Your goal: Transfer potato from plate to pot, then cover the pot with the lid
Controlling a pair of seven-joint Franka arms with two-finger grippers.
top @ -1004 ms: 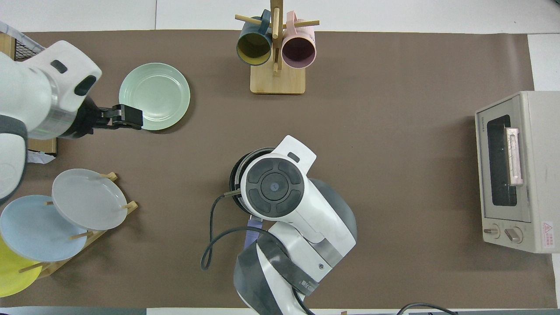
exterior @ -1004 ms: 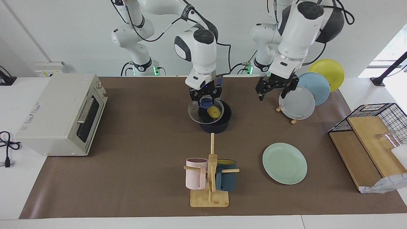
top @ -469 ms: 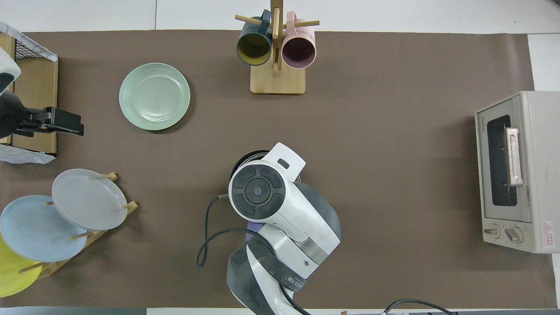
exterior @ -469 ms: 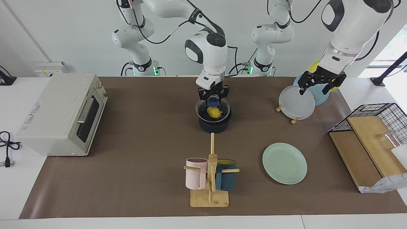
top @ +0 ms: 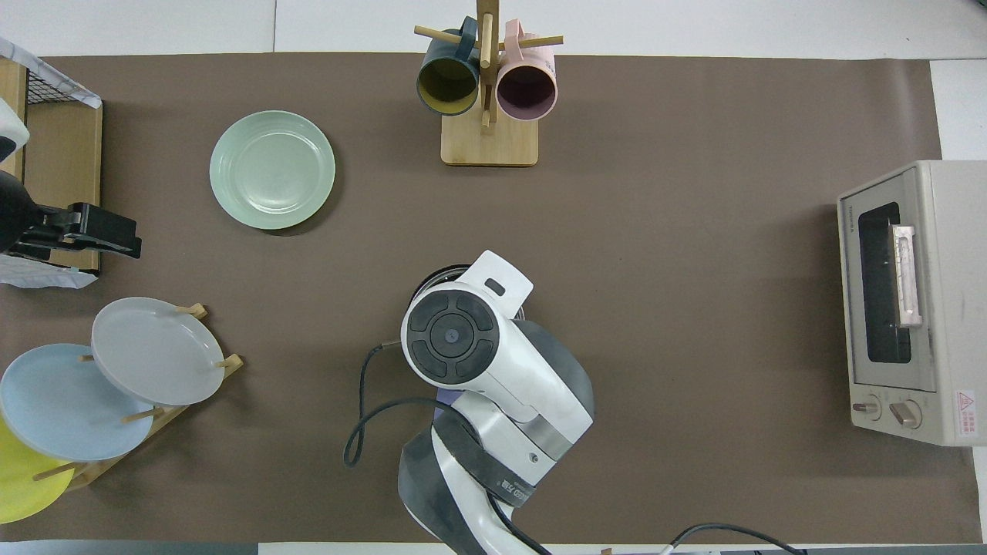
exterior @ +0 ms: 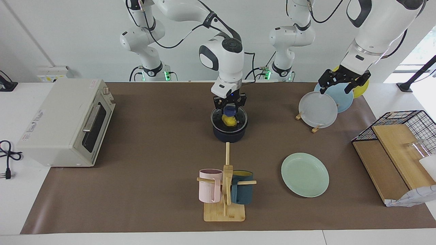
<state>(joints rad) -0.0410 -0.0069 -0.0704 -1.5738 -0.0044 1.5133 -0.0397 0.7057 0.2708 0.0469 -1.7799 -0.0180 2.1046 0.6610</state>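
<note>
Facing view: my right gripper (exterior: pixel 229 104) is clenched on the lid's (exterior: pixel 229 117) blue knob, lid sitting on the pot (exterior: pixel 229 133) at table centre. Potato (exterior: pixel 229 120) shows through the glass, inside the pot. Plate (exterior: pixel 305 174) lies bare at the pot's 4 o'clock. Left gripper (exterior: pixel 343 82) hangs released over the plate rack (exterior: pixel 317 109), holding nothing.
</note>
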